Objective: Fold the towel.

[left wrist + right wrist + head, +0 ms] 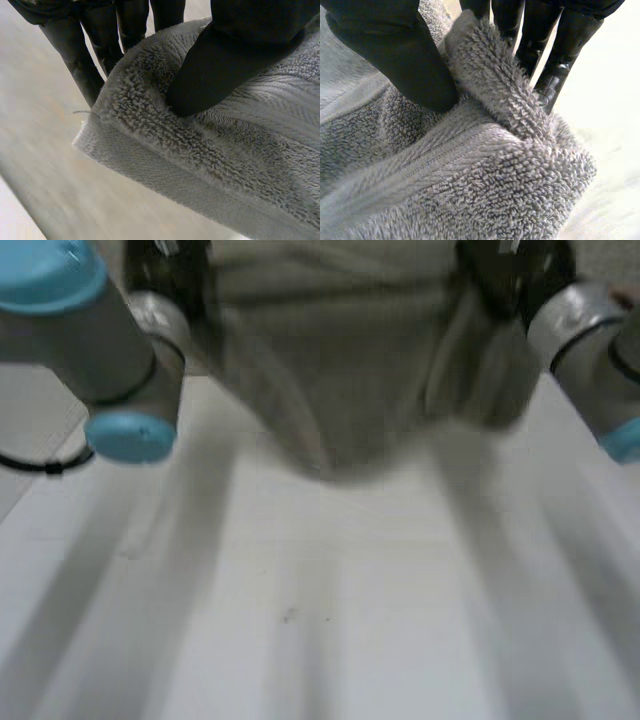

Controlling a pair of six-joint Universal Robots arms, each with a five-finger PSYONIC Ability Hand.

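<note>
A grey terry towel (340, 360) hangs lifted above the white table (320, 590), sagging in the middle, held up at both upper ends. My left hand (225, 60) pinches one corner of the towel (200, 150): the thumb presses on top of the cloth and the fingers (80, 70) lie behind its edge. My right hand (405, 60) pinches the other corner of the towel (485, 165) the same way, thumb on the near face, fingers (555, 60) behind the fold. In the head view both hands sit at the towel's upper ends, near the arms.
The left arm (90, 330) with its light-blue cap stands at the table's left side, the right arm (590, 350) at its right. Bare white table surface stretches below the hanging towel toward the near edge.
</note>
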